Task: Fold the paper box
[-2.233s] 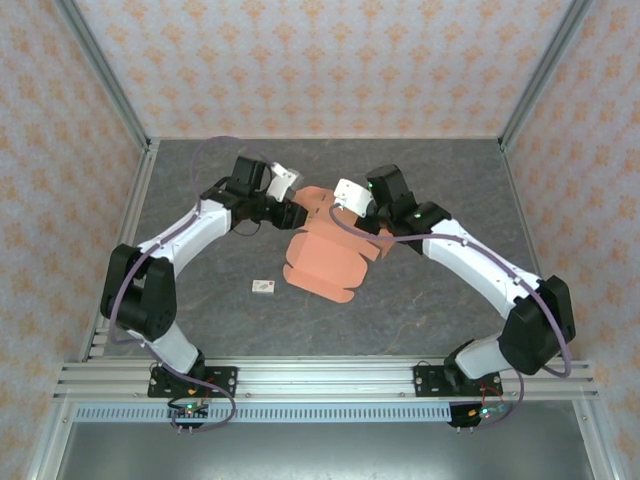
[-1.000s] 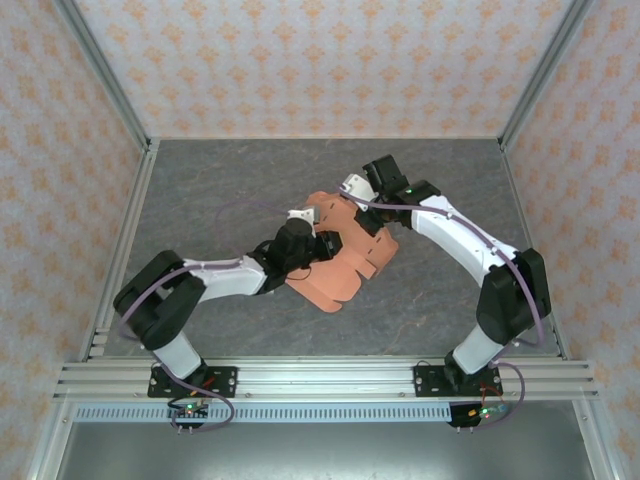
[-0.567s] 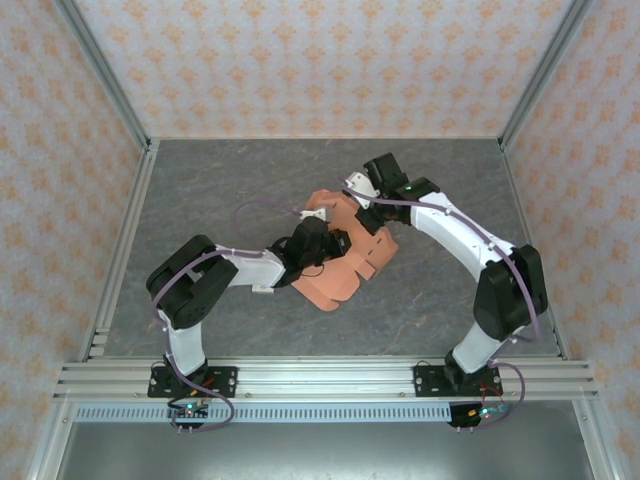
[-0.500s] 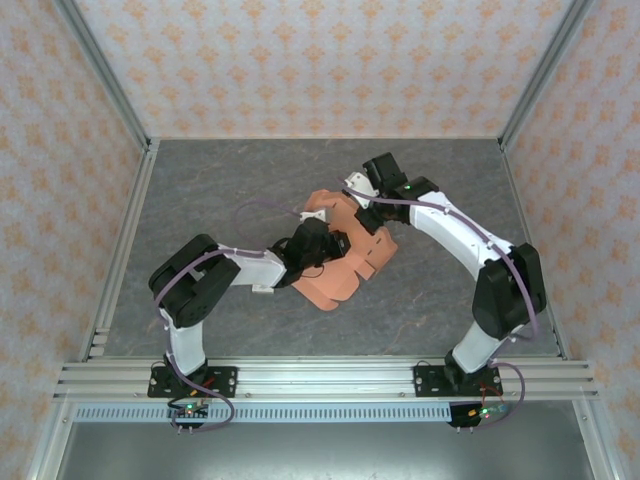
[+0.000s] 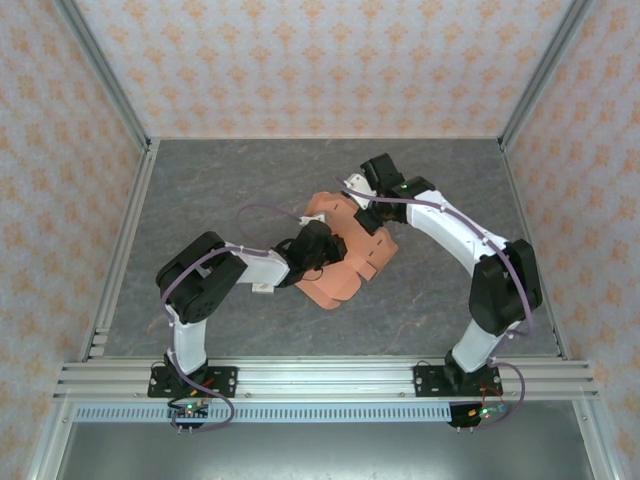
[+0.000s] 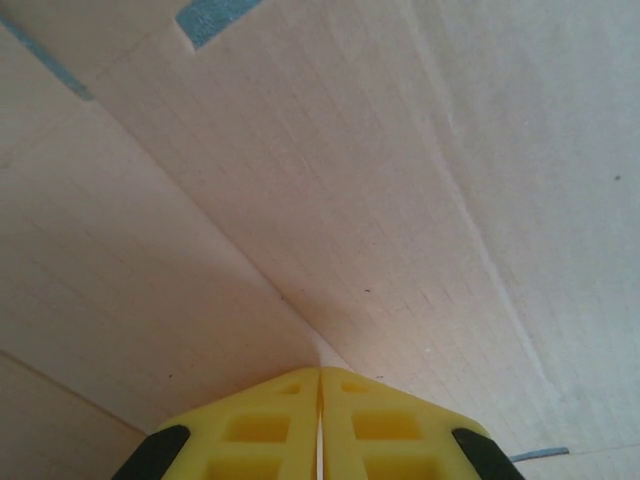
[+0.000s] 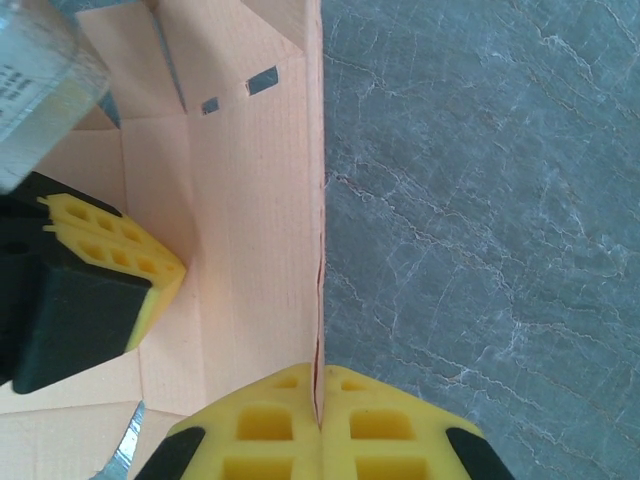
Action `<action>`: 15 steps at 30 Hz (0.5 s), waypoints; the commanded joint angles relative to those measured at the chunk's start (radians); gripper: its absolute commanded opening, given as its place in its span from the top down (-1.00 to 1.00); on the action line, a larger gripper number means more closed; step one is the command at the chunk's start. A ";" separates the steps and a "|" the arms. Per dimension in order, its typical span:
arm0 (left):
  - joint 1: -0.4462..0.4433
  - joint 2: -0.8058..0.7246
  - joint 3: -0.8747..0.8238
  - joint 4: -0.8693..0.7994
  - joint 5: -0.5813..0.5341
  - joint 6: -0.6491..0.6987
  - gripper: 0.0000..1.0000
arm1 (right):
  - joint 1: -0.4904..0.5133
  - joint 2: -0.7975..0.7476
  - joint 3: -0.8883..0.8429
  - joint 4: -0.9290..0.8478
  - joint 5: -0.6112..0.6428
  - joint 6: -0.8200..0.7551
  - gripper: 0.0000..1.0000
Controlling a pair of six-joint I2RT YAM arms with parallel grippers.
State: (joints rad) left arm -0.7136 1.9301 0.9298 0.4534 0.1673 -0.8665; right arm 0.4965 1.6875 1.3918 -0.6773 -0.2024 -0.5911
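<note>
Your paper box (image 5: 352,258) lies mid-table between the two arms, partly opened out, with one panel stood up along its right side. The right gripper (image 7: 318,405) has its yellow pads pinched tight on the rim of that upright panel. The thin cardboard runs straight away from the fingertips, with bare table (image 7: 480,200) to the right of it. The left gripper (image 6: 319,385) is closed with nothing between its pads, its tips pushed down into a crease on the inner face of the sheet.

Watch the pull between the two holds. If you swing the right arm further than the pinned crease allows, the cardboard will likely tear at the small slots (image 7: 235,92) toward the far end, or buckle off its scored line into a false fold.

The right pinch holds only the rim, so a sideways tug may let the panel slip free and drop flat.

Should the left tips skid on the smooth board, the whole sheet would probably drag across the table after the right arm.

The two grippers also sit near one another, so closing the panel leftward risks knocking them together.
</note>
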 commanded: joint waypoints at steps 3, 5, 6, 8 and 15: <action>0.013 0.052 0.033 -0.024 -0.034 -0.006 0.82 | -0.006 0.025 0.037 -0.010 0.011 0.004 1.00; 0.013 0.060 0.040 -0.024 -0.036 -0.004 0.82 | -0.006 0.033 0.038 -0.007 0.006 0.005 1.00; 0.013 0.065 0.042 -0.024 -0.033 -0.006 0.82 | -0.006 0.036 0.037 -0.006 0.005 0.004 1.00; 0.013 0.079 0.044 -0.015 -0.025 -0.014 0.83 | -0.005 0.041 0.040 -0.004 -0.006 0.012 1.00; 0.007 0.119 0.027 0.021 -0.022 -0.053 0.89 | 0.010 0.064 0.039 0.009 -0.019 0.057 1.00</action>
State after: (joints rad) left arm -0.7109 2.0041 0.9646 0.4896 0.1677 -0.8928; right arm 0.4965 1.7378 1.4021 -0.6804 -0.2077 -0.5697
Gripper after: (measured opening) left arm 0.062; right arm 0.045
